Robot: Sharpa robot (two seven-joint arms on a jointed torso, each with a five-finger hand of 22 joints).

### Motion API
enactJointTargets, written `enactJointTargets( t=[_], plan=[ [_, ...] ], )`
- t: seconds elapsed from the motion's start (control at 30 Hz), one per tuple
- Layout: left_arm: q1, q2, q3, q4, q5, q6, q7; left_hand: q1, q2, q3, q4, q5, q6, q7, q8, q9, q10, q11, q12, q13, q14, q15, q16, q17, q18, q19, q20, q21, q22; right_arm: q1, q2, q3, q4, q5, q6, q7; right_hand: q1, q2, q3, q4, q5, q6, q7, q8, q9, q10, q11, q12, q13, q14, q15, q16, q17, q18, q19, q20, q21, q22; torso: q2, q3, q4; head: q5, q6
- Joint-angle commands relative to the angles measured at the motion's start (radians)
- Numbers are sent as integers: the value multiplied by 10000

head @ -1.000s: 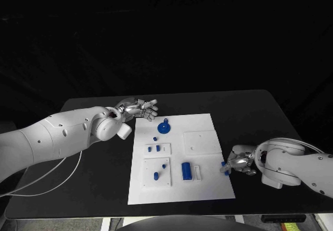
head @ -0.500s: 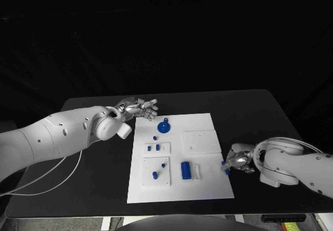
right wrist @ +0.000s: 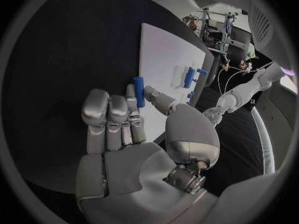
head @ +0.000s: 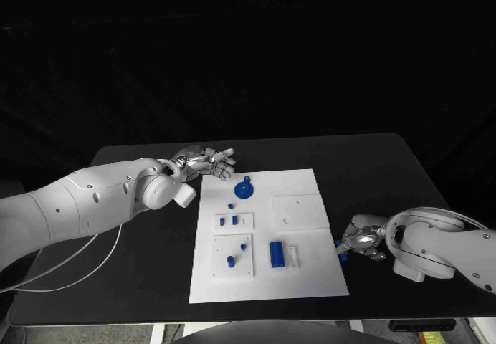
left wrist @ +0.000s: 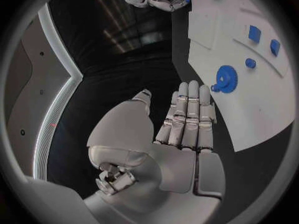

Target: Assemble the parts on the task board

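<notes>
At board's right edge | right hand (head: 364, 241) pinches blue part (right wrist: 138, 91) | left hand (head: 207, 162) open-fingered

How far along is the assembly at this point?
Early to middle. Several blue parts, among them the gear and the cylinder, already sit on the task board. The right hand pinches a small blue peg at the board's right edge, not yet placed. The left hand holds nothing.

Blue part (head: 342, 253) mostly hidden by right hand (head: 362, 241) — shape unclear; small board parts — too tiny.
</notes>
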Motion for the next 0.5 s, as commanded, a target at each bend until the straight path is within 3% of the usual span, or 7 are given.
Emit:
enactJointTargets(
  t=[0.03,0.13,0.3,0.37,0.5],
  plan=[
    [5,17,5,11,48,169,38,-69,19,56,0,-35,-87,-12,57,-16,-14,22,30,-10,61,20,-49,12,100,61,1,-53,10,-11,-106,8,-69,196,-20,-216,41,113,67,-41,63,73,19,48,32,82,-20,36,11,-17,-58,-15,-12,1142,14,51,43,59,-4,-5,-13,-22,20],
    [5,30,5,1,48,175,42,-71,19,56,1,-36,-87,-12,57,-17,-15,22,30,-10,61,21,-49,12,100,61,1,-54,11,112,-164,81,-33,287,-38,-233,39,115,70,-47,62,76,19,49,32,84,-21,36,12,-16,-59,-15,-12,1141,16,51,44,59,-4,-3,-10,-19,40],
    [4,29,4,-18,48,171,47,-76,21,56,3,-38,-87,-11,57,-18,-15,23,30,-11,61,21,-51,13,99,61,2,-56,13,362,-232,323,206,296,-16,-229,34,123,81,-68,63,84,16,50,30,88,-23,35,13,-15,-62,-15,-14,1142,20,49,47,58,-1,8,0,-11,46],
    [4,33,4,-18,47,155,52,-77,21,56,3,-38,-88,-11,57,-18,-15,23,30,-11,61,21,-51,14,98,61,3,-57,13,529,-252,351,373,418,-72,-271,33,127,86,-76,63,87,15,50,30,90,-24,34,13,-15,-63,-14,-14,1142,21,49,48,58,2,5,6,-21,56],
    [4,34,4,8,47,163,49,-78,19,57,2,-39,-88,-11,58,-19,-15,23,31,-11,61,22,-52,14,98,61,3,-58,14,581,-213,350,612,671,-159,-351,26,128,87,-81,62,89,15,50,29,91,-24,34,14,-14,-63,-14,-14,1141,23,49,50,58,6,-4,13,-11,57]
  ],
)
